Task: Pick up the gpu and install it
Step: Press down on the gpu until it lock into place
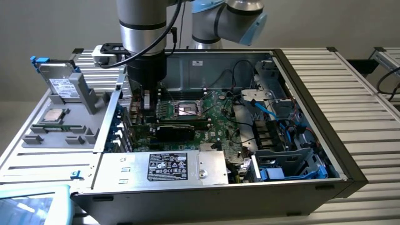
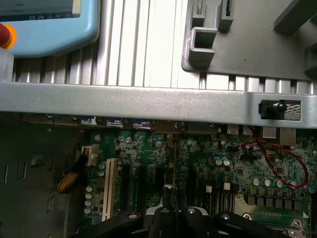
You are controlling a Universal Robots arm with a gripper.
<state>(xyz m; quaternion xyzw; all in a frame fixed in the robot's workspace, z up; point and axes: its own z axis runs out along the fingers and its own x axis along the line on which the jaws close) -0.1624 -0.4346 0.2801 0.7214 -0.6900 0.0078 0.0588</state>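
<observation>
The gpu [image 1: 174, 133] stands on edge on the motherboard [image 1: 216, 117], black cooler showing, centre frame.

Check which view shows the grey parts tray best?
Exterior view: most of the tray shows beside the case, on the exterior view's left, a drive standing in it. Wrist view catches one part, beyond the case wall.

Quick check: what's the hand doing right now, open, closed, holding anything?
Hand: closed, holding nothing, over the motherboard inside the computer case.
</observation>
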